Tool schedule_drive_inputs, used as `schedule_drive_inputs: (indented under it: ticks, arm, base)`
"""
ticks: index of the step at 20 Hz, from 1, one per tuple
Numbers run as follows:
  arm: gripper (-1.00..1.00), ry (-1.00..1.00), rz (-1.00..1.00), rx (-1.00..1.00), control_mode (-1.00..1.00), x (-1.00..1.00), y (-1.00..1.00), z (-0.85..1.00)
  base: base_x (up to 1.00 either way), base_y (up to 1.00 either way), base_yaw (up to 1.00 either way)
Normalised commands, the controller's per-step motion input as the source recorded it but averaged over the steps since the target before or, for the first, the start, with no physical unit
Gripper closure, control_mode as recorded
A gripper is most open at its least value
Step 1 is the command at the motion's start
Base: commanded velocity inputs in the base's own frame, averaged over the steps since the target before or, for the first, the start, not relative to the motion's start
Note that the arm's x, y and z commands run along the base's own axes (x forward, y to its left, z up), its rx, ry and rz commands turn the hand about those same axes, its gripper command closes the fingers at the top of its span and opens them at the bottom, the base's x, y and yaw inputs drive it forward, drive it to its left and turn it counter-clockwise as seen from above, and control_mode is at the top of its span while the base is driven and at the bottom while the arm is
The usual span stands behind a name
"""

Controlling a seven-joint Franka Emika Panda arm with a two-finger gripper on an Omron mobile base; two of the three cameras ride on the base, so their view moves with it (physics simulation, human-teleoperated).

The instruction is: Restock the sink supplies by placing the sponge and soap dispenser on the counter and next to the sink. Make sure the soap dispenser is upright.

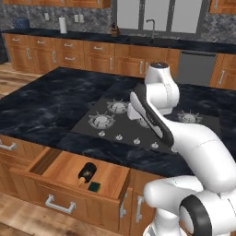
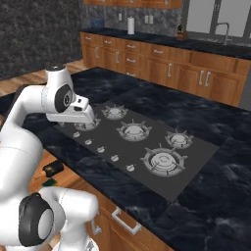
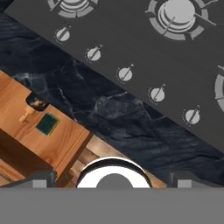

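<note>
The soap dispenser (image 1: 86, 171), a dark bottle with a gold pump, lies on its side in an open wooden drawer (image 1: 55, 162) at the island's front. The sponge (image 1: 94, 186), green side up, sits just in front of it. The hand view looks down on the dispenser (image 3: 37, 103) and the sponge (image 3: 47, 124) at the left. My gripper (image 3: 113, 178) hangs open over the island's front edge, beside the stove knobs, with nothing between its fingers. The counter (image 1: 92, 36) with the sink (image 1: 159, 41) and its faucet (image 1: 151, 26) runs along the far wall.
A gas stove (image 1: 138, 124) with several burners is set into the black island top (image 1: 41, 101). On the far counter stand a paper towel roll (image 1: 62, 24) and a knife block (image 1: 115, 31). A dishwasher (image 1: 196, 67) sits right of the sink.
</note>
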Motion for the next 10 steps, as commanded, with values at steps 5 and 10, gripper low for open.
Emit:
schedule_drive_inputs:
  ticks: [5,10]
  arm:
    - [-1.00,0.08,-0.14,0.00,-1.00,-0.01,1.00,-1.00]
    - [-1.00,0.14,-0.12,0.00,-1.00,0.00,1.00,-0.98]
  base:
    - [0.00,0.00,0.00]
    - [0.00,0.00,0.00]
